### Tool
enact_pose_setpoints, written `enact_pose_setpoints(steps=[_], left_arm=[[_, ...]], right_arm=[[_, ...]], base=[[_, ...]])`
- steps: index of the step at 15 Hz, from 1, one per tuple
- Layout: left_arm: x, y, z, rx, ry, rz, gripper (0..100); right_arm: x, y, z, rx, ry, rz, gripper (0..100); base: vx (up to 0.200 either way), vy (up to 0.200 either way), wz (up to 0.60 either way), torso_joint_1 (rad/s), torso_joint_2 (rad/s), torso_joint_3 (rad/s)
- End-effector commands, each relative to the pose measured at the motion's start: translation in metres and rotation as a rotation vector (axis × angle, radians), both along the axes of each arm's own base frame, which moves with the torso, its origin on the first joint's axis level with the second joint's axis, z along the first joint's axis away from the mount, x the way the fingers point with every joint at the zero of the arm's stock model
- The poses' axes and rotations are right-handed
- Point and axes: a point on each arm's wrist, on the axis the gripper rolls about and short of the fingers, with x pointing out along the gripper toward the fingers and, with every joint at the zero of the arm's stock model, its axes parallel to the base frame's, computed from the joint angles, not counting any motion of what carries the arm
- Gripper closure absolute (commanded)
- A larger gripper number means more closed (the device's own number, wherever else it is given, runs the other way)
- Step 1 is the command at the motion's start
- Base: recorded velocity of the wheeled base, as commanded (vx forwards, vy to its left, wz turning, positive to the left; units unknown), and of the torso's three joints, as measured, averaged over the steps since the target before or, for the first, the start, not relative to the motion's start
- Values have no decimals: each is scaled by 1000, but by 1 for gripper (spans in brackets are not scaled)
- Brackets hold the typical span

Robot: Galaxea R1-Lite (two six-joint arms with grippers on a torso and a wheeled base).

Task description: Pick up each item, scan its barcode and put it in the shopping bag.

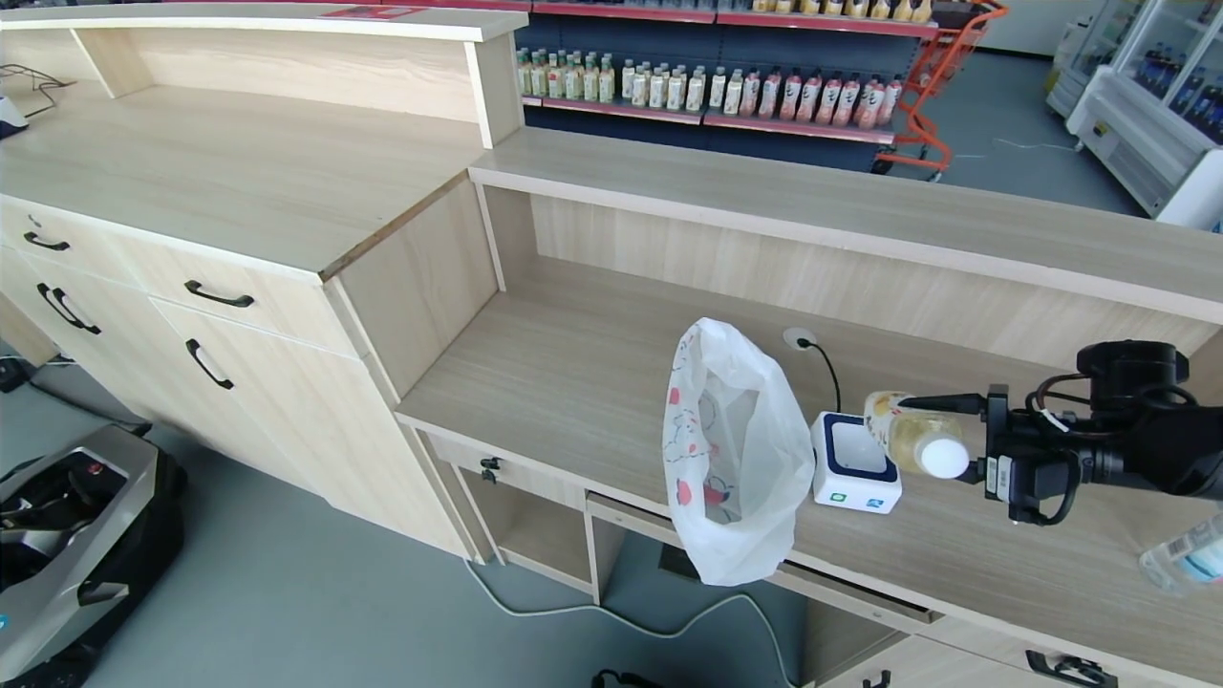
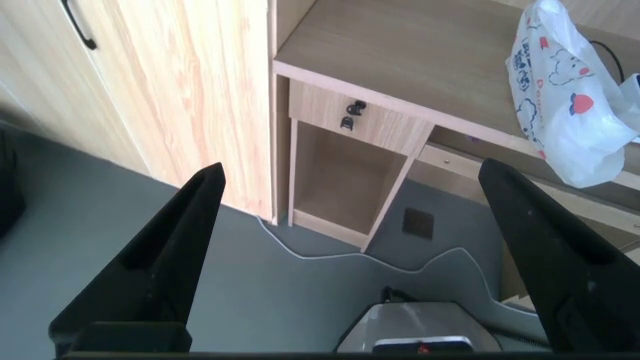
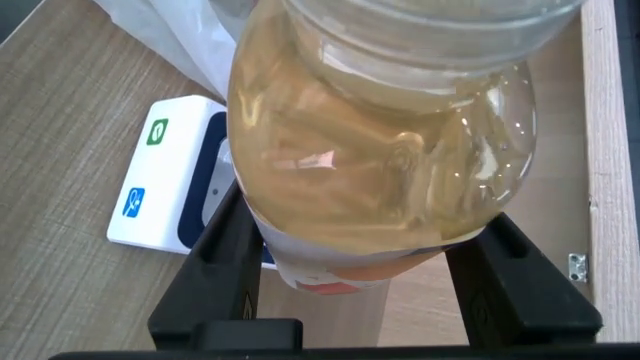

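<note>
The right gripper [image 1: 932,438], black and angular, has its fingers [image 3: 215,280] clamped on either side of a clear, round-bodied plastic bottle of amber drink [image 1: 903,435]. The bottle lies roughly level, with its smooth white screw cap [image 1: 944,457] turned toward the robot. It hangs over the far right corner of a small white square scanner with a glossy dark-blue window [image 1: 853,468]. It seems to float just clear of the scanner, though the angle leaves that unsure.

The scanner sits on the pale wood-grain laminate worktop [image 1: 573,382], touching a thin, crinkled, translucent white plastic shopping bag printed with red strawberries [image 1: 736,449]. The bag stands open-mouthed at the front edge, its base sagging over the lip. A thin black cable [image 1: 829,368] curves from the scanner back to a round grey grommet [image 1: 798,337]. A second clear plastic bottle with a blue label [image 1: 1185,559] lies at the worktop's far right.

The left gripper [image 2: 350,180] hangs high above the grey floor beside the cabinet, its matte black wedge-shaped fingers [image 2: 170,250] spread wide and holding nothing.
</note>
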Motion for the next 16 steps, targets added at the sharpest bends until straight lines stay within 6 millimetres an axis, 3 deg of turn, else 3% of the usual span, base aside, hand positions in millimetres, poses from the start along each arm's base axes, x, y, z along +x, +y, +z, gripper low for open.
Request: enact_pose_setpoints(steps=[1,16], left_arm=[[0,0,0,0,0,0,0],[0,0,0,0,0,0,0]], right_arm=[[5,1,-5,2,4,7,100],[38,13,-22,10,2,64,100]], base=[[0,0,0,0,0,0],[0,0,0,0,0,0]])
